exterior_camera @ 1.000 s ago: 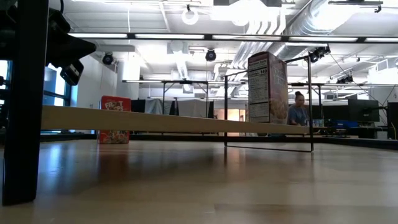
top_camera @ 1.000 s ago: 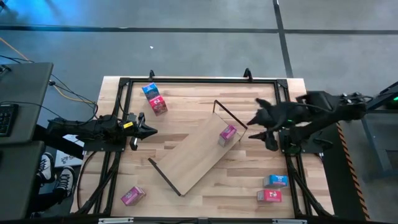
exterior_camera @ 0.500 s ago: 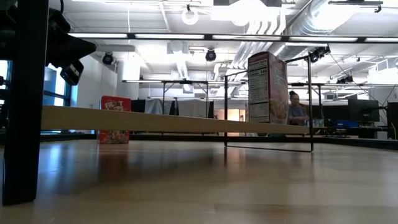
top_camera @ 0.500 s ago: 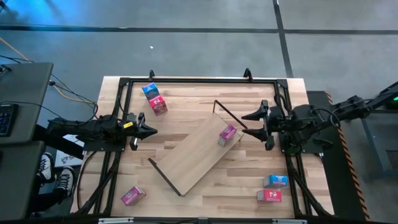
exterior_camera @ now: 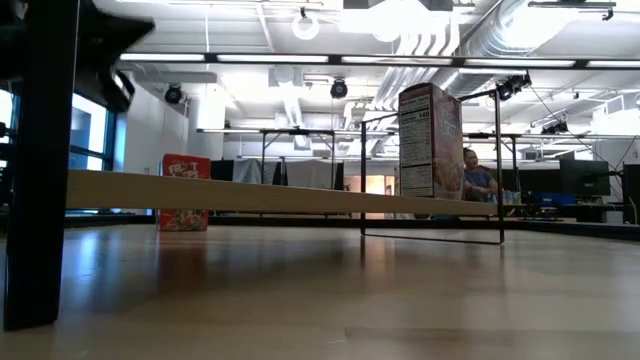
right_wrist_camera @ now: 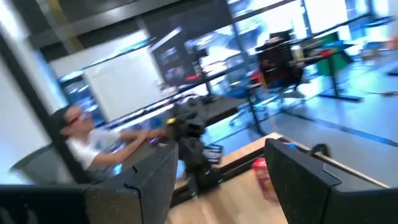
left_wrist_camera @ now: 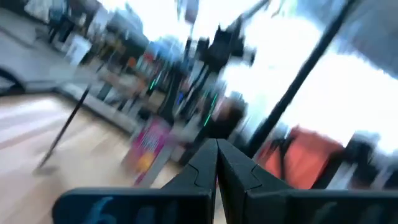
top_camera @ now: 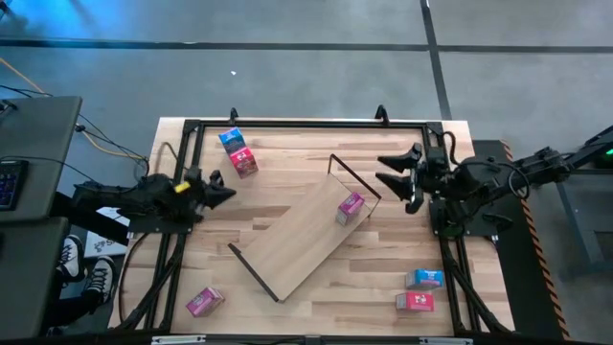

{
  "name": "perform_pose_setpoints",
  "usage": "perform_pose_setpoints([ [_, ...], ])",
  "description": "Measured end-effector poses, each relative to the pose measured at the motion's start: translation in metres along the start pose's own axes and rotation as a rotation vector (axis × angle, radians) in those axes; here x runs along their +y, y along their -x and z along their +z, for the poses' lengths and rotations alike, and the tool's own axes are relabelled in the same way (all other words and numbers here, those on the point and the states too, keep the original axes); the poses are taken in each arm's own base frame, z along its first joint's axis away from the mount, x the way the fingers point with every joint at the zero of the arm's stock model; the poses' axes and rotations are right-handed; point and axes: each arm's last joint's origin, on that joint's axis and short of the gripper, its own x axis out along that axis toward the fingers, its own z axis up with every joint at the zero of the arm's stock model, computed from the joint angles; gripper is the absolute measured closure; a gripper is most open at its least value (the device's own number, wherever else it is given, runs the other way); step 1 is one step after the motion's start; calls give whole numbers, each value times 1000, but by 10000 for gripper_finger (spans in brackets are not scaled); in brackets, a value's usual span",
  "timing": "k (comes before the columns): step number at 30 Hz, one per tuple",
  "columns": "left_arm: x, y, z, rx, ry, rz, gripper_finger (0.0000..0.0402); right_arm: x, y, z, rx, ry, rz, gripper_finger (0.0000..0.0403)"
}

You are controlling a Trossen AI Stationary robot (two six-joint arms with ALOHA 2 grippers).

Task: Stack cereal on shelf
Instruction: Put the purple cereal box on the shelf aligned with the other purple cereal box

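Right tool (top_camera: pixel 397 173) has pulled back from the shelf (top_camera: pixel 305 236) toward the tabletop (top_camera: pixel 287 144) edge over the last sec; fingers wide apart, empty, touching nothing. Looks like a release just done: one pink box (top_camera: pixel 351 208) stands on the shelf's far end, near the wire frame. Left tool (top_camera: pixel 222 190) shifted a bit, fingers pinched together, holding nothing, w/ tip near the tabletop's left rail. Other boxes all on the tabletop: blue + red pair (top_camera: pixel 238 151) back left, pink one (top_camera: pixel 204 302) front left, two (top_camera: pixel 419 290) front right. Most of the job left, I'd say.

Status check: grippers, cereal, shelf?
Left gripper shut, empty. Right gripper open, empty, beside shelf. One pink box on shelf; five on table. Nothing blocking.
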Motion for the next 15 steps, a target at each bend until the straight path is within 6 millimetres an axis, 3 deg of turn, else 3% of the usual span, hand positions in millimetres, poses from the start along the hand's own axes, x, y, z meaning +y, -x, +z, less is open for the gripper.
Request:
perform_pose_setpoints([
  [4,-7,3,20,-274,64,28,398,-2,0,1,-20,-42,-55,169],
  [6,-9,3,26,-329,88,40,395,-2,0,1,-22,-48,-64,169],
  [10,-21,-2,40,-230,33,72,353,-2,0,1,-22,-79,-61,169],
  [15,-41,-13,67,-73,-96,176,261,-2,0,1,-22,-89,-62,169],
])
